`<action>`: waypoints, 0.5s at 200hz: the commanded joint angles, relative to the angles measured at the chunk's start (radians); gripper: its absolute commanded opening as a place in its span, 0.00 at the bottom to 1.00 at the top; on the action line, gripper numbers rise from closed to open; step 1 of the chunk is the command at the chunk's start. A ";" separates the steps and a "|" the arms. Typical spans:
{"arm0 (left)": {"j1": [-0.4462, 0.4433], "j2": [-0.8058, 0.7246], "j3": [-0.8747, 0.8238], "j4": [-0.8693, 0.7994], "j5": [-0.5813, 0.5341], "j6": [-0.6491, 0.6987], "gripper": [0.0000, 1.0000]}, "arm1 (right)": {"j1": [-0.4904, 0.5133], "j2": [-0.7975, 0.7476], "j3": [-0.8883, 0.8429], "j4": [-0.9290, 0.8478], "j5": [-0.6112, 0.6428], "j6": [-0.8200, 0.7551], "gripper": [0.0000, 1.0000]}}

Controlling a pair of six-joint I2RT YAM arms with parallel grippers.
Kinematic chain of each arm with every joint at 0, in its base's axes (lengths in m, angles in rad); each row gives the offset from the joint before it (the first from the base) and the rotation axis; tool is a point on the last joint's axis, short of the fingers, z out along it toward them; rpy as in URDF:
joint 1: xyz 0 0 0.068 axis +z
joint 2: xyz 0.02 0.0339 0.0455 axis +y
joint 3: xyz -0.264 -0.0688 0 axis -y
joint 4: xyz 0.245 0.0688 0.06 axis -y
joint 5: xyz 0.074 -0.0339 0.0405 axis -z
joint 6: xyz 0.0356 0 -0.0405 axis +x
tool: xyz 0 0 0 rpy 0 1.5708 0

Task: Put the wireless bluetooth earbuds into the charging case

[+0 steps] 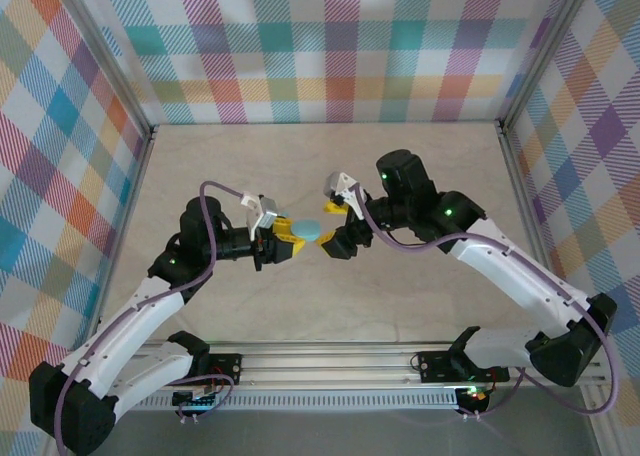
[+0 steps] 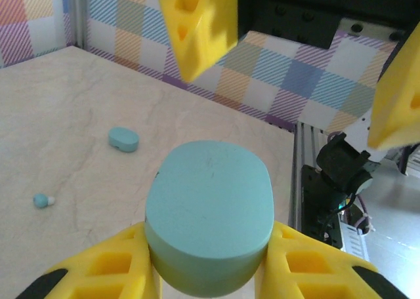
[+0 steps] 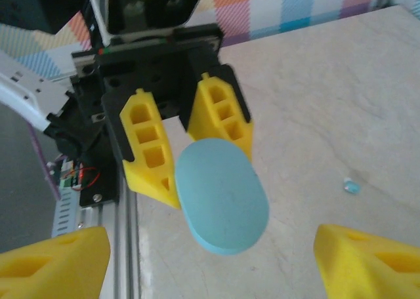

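The charging case (image 1: 309,231) is a smooth light-blue oval held above the table. My left gripper (image 1: 288,240) is shut on it, and its yellow fingers (image 2: 98,266) clamp the case (image 2: 209,214) from both sides. Facing it from the right, my right gripper (image 1: 336,226) is open. Its fingertips (image 3: 56,263) stand wide on either side of the case (image 3: 221,195) without touching it. One tiny light-blue earbud (image 2: 42,200) lies on the table, and the same kind of bit (image 3: 351,186) shows in the right wrist view.
A small light-blue oval piece (image 2: 123,139) lies on the table (image 1: 330,156) beyond the earbud. Plaid walls (image 1: 330,46) enclose the table at the back and sides. The aluminium rail (image 1: 330,361) with both arm bases runs along the near edge.
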 commanded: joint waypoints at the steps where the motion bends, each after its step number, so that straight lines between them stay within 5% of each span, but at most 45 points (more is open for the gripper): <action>1: -0.006 0.012 0.054 -0.047 0.059 0.042 0.05 | 0.000 0.050 0.040 -0.037 -0.113 -0.069 0.81; 40: -0.006 0.026 0.075 -0.073 0.090 0.057 0.05 | 0.002 0.110 0.075 -0.027 -0.106 -0.044 0.77; 100: -0.006 0.043 0.107 -0.132 0.118 0.087 0.05 | 0.001 0.144 0.103 -0.018 -0.056 -0.029 0.46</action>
